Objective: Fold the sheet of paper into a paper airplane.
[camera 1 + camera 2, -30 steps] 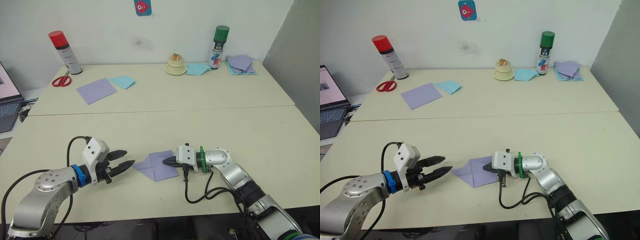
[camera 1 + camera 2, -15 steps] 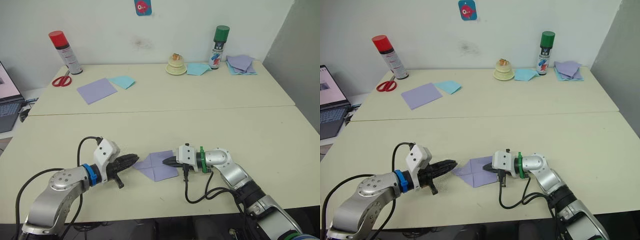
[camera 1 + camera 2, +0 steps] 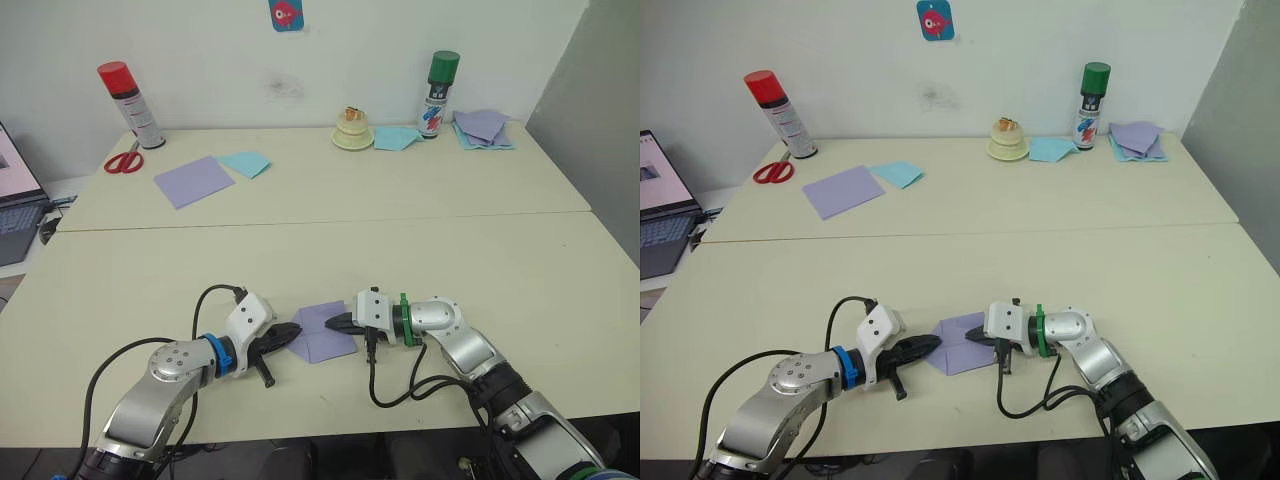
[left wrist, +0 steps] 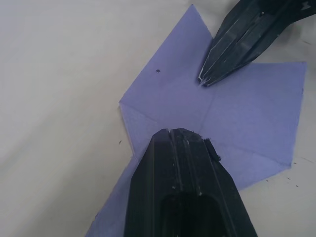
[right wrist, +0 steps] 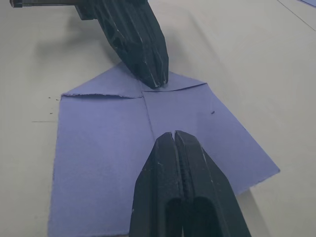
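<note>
Now: sheet of paper [image 3: 325, 331] flat between pincers | left pincer [image 3: 293, 332] closed on its edge | right pincer [image 3: 332, 324] closed atop

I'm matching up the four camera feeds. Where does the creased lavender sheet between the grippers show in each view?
Left eye: the sheet lies low and centre on the near table, between the grippers.
Right eye: low centre.
Left wrist: it spreads beyond the left gripper.
Right wrist: it spreads beyond the right gripper.
Shared landmark: both shut grippers press on the sheet from opposite sides.
</note>
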You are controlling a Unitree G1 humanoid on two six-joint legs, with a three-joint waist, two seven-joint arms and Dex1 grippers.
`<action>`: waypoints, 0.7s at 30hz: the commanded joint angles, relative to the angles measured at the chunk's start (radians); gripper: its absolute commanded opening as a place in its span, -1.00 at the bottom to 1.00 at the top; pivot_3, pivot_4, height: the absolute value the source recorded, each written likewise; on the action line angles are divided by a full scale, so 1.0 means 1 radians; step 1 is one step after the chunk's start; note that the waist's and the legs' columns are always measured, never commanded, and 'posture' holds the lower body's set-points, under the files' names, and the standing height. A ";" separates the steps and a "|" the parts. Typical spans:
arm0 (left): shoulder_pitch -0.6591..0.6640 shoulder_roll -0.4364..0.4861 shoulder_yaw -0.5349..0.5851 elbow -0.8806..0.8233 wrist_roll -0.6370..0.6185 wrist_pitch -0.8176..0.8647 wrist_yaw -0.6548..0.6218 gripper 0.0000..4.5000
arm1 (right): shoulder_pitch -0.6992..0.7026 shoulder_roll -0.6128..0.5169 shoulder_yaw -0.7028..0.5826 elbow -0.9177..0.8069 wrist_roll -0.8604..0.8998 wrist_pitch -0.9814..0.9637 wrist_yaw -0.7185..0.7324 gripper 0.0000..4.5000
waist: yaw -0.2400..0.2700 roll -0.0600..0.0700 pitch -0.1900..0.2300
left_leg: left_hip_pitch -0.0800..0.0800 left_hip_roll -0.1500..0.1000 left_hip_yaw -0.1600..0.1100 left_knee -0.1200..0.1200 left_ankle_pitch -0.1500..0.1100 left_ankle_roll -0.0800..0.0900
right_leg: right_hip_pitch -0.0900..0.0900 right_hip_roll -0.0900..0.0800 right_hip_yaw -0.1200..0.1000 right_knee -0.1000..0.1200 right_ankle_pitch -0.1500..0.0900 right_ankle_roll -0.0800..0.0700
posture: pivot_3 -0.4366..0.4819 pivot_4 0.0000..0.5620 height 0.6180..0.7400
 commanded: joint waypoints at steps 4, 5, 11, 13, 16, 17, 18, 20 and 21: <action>0.023 0.002 -0.026 0.037 0.026 -0.015 -0.010 -1.00 | 0.031 0.011 -0.079 -0.090 0.136 0.218 0.022 -0.72 | 0.001 0.000 0.000 | 0.000 0.000 0.000 0.000 0.000 0.000 | 0.000 0.000 0.000 0.000 0.000 0.000 | -0.05 -0.47 1.00; 0.024 0.003 -0.024 0.036 0.025 -0.020 -0.011 -1.00 | 0.033 0.009 -0.098 -0.122 0.177 0.281 0.031 -0.59 | 0.001 0.000 0.000 | 0.000 0.000 0.000 0.000 0.000 0.000 | 0.000 0.000 0.000 0.000 0.000 0.000 | -0.05 -0.47 1.00; 0.006 0.023 0.088 -0.047 -0.065 -0.053 -0.032 -0.89 | -0.009 -0.054 -0.240 -0.309 0.467 0.761 0.064 0.38 | 0.002 0.000 0.003 | -0.005 0.000 -0.002 0.000 0.000 0.000 | -0.005 -0.001 0.001 -0.001 0.001 -0.001 | -0.05 -0.47 1.00; 0.009 0.068 0.160 -0.124 -0.169 0.016 -0.081 -0.66 | -0.032 -0.065 -0.253 -0.302 0.487 0.819 0.049 0.70 | -0.001 0.000 0.003 | -0.012 0.000 -0.003 0.001 0.000 0.000 | -0.011 0.000 0.000 0.000 0.002 -0.003 | -0.05 -0.47 1.00; 0.023 0.130 0.242 -0.195 -0.277 0.098 -0.128 -0.28 | -0.059 -0.072 -0.222 -0.267 0.476 0.845 0.061 1.00 | -0.002 0.000 0.004 | -0.017 0.001 -0.004 0.003 0.000 0.000 | -0.015 0.000 -0.001 0.002 0.003 -0.005 | -0.05 -0.47 1.00; 0.029 0.147 0.262 -0.211 -0.305 0.120 -0.139 -0.13 | -0.065 -0.071 -0.210 -0.255 0.470 0.844 0.071 1.00 | -0.002 0.000 0.004 | -0.017 0.001 -0.004 0.002 0.000 0.000 | -0.015 0.000 -0.001 0.001 0.003 -0.005 | -0.05 -0.47 1.00; 0.038 0.169 0.286 -0.232 -0.335 0.146 -0.152 -0.01 | -0.075 -0.059 -0.204 -0.233 0.478 0.867 0.074 1.00 | -0.003 0.000 0.005 | -0.017 0.000 -0.003 0.002 0.000 0.000 | -0.015 0.000 -0.001 0.001 0.003 -0.005 | -0.05 -0.47 1.00; 0.057 0.199 0.321 -0.262 -0.372 0.183 -0.160 0.25 | -0.099 -0.023 -0.214 -0.182 0.499 0.908 0.061 1.00 | -0.005 0.000 0.005 | -0.017 0.000 -0.002 0.002 0.000 0.000 | -0.015 0.000 -0.002 0.001 0.003 -0.005 | -0.05 -0.47 1.00; 0.078 0.214 0.338 -0.273 -0.388 0.200 -0.167 0.39 | -0.114 -0.009 -0.208 -0.152 0.498 0.913 0.066 1.00 | -0.005 0.000 0.006 | -0.017 0.000 -0.001 0.002 0.000 0.000 | -0.015 0.000 -0.002 0.000 0.003 -0.005 | -0.05 -0.47 1.00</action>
